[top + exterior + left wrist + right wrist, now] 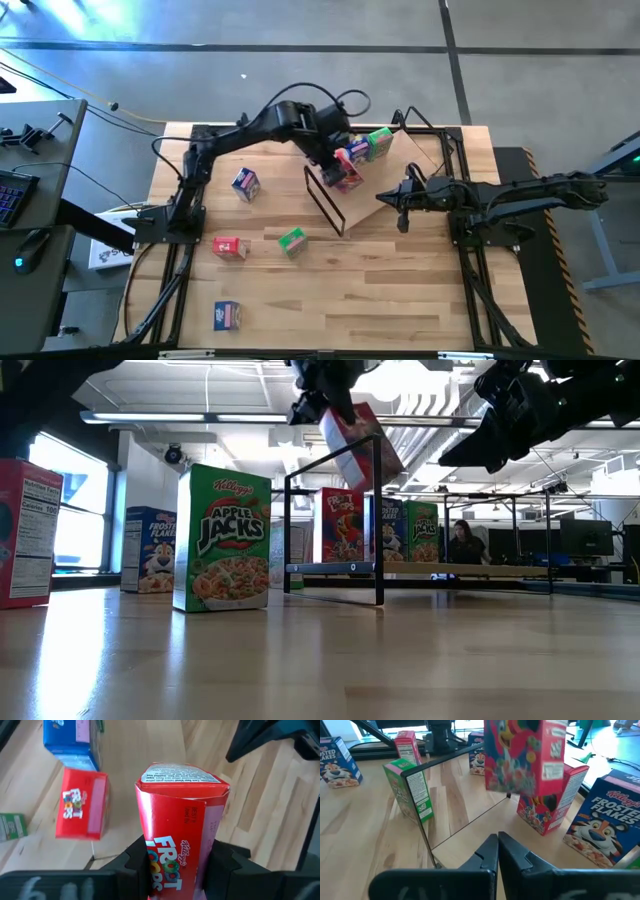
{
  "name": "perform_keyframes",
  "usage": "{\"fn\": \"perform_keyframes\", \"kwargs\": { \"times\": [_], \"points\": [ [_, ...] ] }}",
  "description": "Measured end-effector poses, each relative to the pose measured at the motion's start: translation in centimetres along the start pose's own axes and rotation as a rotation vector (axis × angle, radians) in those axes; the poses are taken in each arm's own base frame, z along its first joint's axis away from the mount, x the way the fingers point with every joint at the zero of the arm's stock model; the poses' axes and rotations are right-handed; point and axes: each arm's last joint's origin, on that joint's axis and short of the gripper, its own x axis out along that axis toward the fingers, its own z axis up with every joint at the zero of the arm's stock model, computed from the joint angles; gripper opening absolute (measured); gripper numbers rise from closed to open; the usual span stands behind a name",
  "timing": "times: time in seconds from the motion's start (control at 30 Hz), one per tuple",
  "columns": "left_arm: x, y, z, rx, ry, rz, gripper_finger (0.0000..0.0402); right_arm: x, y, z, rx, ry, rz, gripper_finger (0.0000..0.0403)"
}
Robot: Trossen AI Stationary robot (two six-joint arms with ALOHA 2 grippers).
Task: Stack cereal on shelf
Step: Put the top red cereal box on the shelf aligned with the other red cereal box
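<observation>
My left gripper (335,165) is shut on a red Froot Loops box (175,835), in the air above the shelf's lower black wire frame (378,510). The shelf (395,185) is a slanted plywood board. Red (550,805), blue (605,820) and green (380,142) boxes stand in a row on it. My right gripper (497,851) is shut and empty over the board's near-right part (404,198), raised clear of it in the low view (490,445). My left gripper pinches the red box's two opposite sides near its upper end (150,865) between its two fingers. The fingers (132,865) come from above, pointing down. The box hangs tilted below the gripper (360,440), lifted clear, its free end (177,774) toward the board.
Loose boxes stand on the tabletop left of the shelf: blue (245,183), red (230,246), green (292,241) and, near the front edge, blue (228,315). The green Apple Jacks box (222,538) stands just left of the wire frame. A person sits in the room behind (463,542).
</observation>
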Motion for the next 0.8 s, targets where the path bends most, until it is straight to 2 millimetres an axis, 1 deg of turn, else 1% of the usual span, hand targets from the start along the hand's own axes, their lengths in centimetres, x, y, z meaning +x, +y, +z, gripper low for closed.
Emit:
{"fn": "perform_keyframes", "kwargs": {
  "times": [0.13,0.2,0.47,0.7,0.8],
  "points": [
    [1.1,0.1,0.2,0.005,0.014,0.004,0.0117,0.0,0.0,0.0,-0.004,0.000,0.000,0.0000],
    [2.0,0.2,0.3,0.006,0.039,0.010,0.0121,0.0,0.0,0.0,-0.004,0.000,0.000,0.0000],
    [4.3,-0.1,0.2,0.033,0.090,0.012,0.0124,0.0,0.0,0.0,-0.006,0.002,0.000,0.0000],
    [4.9,-0.8,0.1,0.103,0.089,0.044,0.0126,0.0,0.0,0.0,-0.005,0.002,0.001,0.0000],
    [5.1,-1.1,-0.1,0.116,0.093,0.059,0.0138,0.0,0.0,0.0,-0.004,0.002,0.001,0.0000]
  ]
}}
